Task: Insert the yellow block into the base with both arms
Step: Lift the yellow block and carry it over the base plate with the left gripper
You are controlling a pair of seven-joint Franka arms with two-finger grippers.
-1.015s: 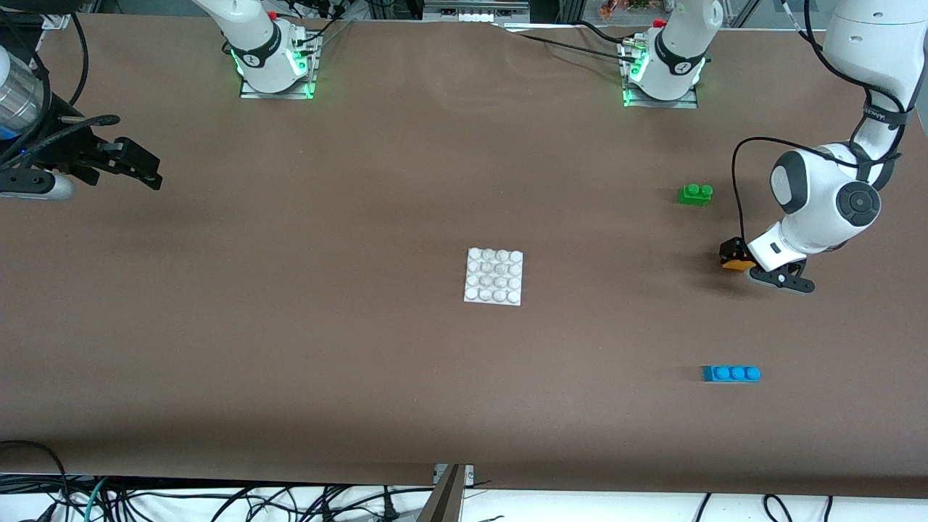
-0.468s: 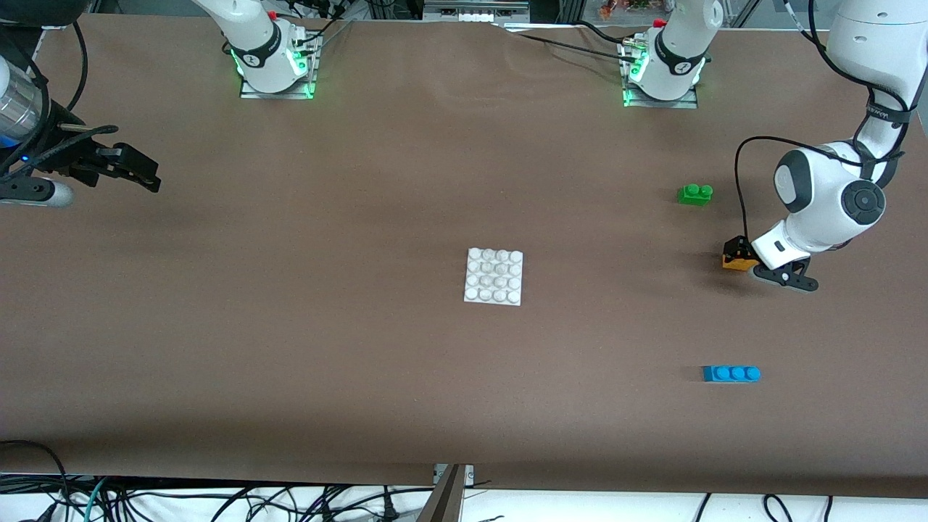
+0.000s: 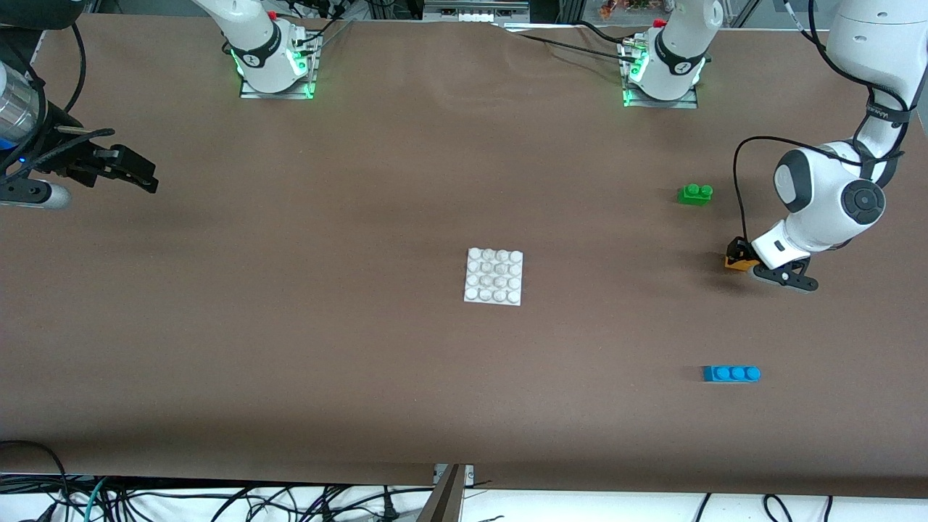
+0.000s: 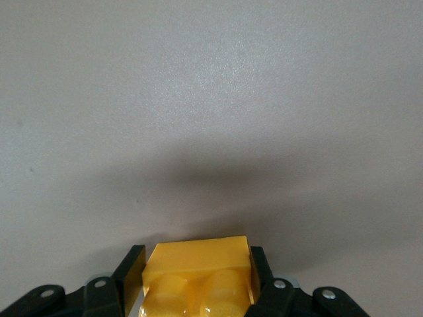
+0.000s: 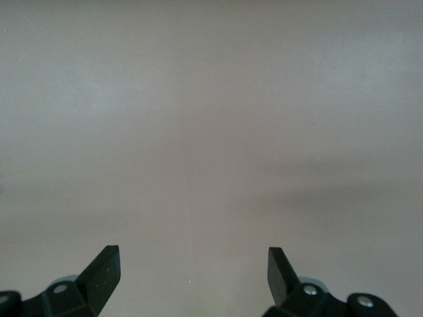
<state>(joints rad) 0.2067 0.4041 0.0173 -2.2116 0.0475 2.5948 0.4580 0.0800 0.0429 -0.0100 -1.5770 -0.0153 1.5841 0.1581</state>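
Note:
The yellow block (image 3: 737, 264) rests on the brown table toward the left arm's end, mostly hidden under the left hand. My left gripper (image 3: 739, 258) is low on it, and in the left wrist view the gripper (image 4: 196, 272) has a black finger pressed on each side of the yellow block (image 4: 198, 264), studs toward the camera. The white studded base (image 3: 494, 275) lies flat mid-table, apart from both grippers. My right gripper (image 3: 148, 178) hangs open and empty over bare table at the right arm's end; the right wrist view shows the gripper (image 5: 195, 264) with only table between its fingers.
A green two-stud brick (image 3: 694, 193) lies farther from the front camera than the yellow block. A blue three-stud brick (image 3: 731, 373) lies nearer to that camera. Both arm bases stand along the table's back edge.
My left hand has shifted slightly toward the left arm's end with the yellow block between its fingers. My right gripper has drifted a little. The base and other bricks have not moved.

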